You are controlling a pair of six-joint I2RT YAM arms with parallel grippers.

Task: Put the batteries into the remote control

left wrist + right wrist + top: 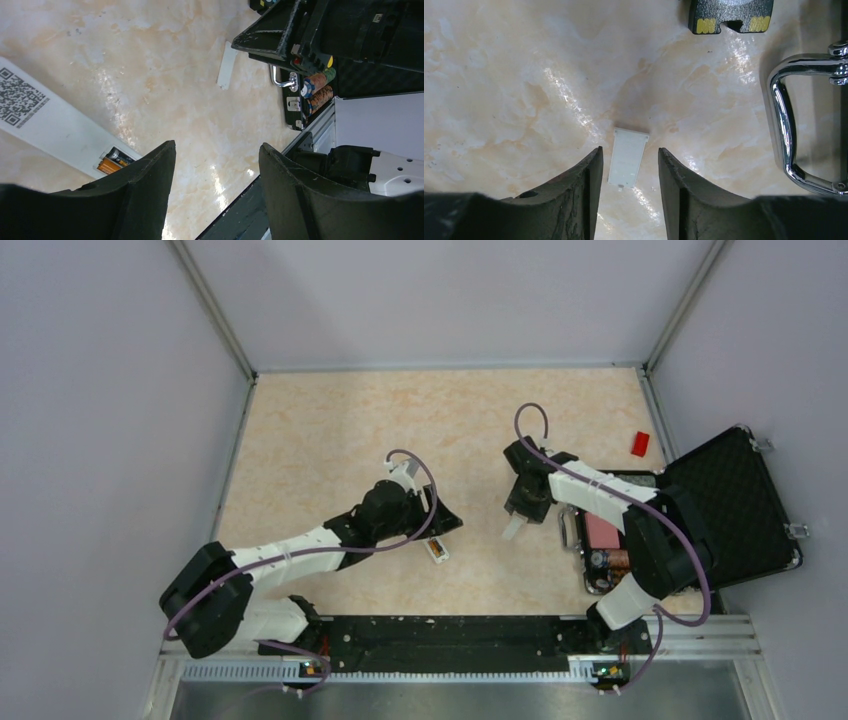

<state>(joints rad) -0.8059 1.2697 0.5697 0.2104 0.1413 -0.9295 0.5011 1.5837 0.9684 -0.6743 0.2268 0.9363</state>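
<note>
Both spread, reaching forward: left gripper (217,147); right gripper (629,151) over white panel (626,165).

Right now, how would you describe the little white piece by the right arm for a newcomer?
Start at the open black case on the right of the table. Just left of its chrome handle, the small white plate lies flat under the open right pincer. Unlike the long remote control, it is short, smooth and unlabelled.

The light is bright and even. White shiny spots sit on the table (569,95) in both wrist views. The near fingers (569,200) look dark and soft.
</note>
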